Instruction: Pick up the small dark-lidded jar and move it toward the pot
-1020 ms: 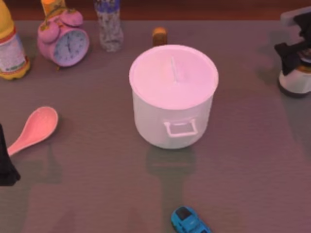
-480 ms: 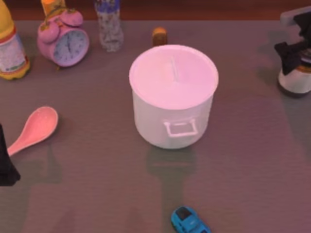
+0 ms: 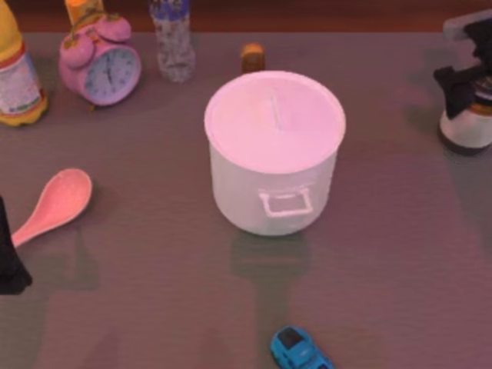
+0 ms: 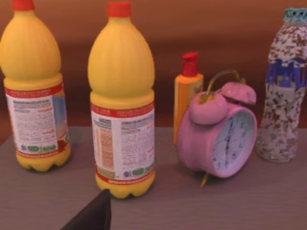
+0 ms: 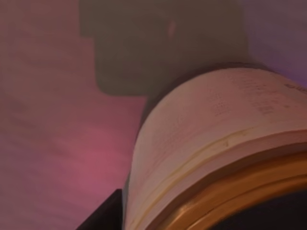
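Observation:
The small dark-lidded jar (image 3: pixel 467 127) is at the table's far right edge, its white label and orange-brown band showing. My right gripper (image 3: pixel 463 81) sits over its lid, shut on it. In the right wrist view the jar (image 5: pixel 216 139) fills the picture, with one dark finger (image 5: pixel 103 215) pressed against its label. The pot (image 3: pixel 274 150), large and white with a flat lid and a side handle, stands mid-table, well left of the jar. My left gripper (image 3: pixel 9 265) is parked at the left edge, open and holding nothing.
Along the back left stand a yellow bottle (image 3: pixel 17 73), a pink alarm clock (image 3: pixel 101 65) and a clear slim bottle (image 3: pixel 173 42). A small orange thing (image 3: pixel 252 55) sits behind the pot. A pink spoon (image 3: pixel 52 201) lies left, a blue toy car (image 3: pixel 300 350) at the front.
The jar and my right gripper have shifted very slightly to the left, toward the pot. Nothing else has moved.

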Available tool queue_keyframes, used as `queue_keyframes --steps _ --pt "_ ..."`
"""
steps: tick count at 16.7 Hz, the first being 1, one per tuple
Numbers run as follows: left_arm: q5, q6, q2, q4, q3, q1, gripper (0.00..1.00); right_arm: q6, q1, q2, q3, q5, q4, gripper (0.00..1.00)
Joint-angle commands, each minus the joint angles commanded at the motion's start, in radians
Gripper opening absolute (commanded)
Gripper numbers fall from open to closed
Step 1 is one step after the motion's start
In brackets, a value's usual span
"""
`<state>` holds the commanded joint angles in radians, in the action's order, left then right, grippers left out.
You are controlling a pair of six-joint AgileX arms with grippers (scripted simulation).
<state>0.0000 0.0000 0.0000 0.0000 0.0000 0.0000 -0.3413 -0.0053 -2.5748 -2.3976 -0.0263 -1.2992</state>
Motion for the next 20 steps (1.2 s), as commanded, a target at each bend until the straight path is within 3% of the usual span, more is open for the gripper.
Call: queue_keyframes --steps 5,14,20 --pt "0.0 0.0 0.0 0.0 0.0 0.0 1.0 0.0 -0.001 0.038 0.039 -0.002 -0.003 0.0" --pt "0.0 0.0 0.0 0.0 0.0 0.0 1.0 0.001 0.009 0.481 0.448 -0.006 -0.028 0.0" --pt "0.0 0.0 0.0 0.0 0.0 0.0 1.0 0.003 0.005 0.515 0.481 -0.006 -0.032 0.0"
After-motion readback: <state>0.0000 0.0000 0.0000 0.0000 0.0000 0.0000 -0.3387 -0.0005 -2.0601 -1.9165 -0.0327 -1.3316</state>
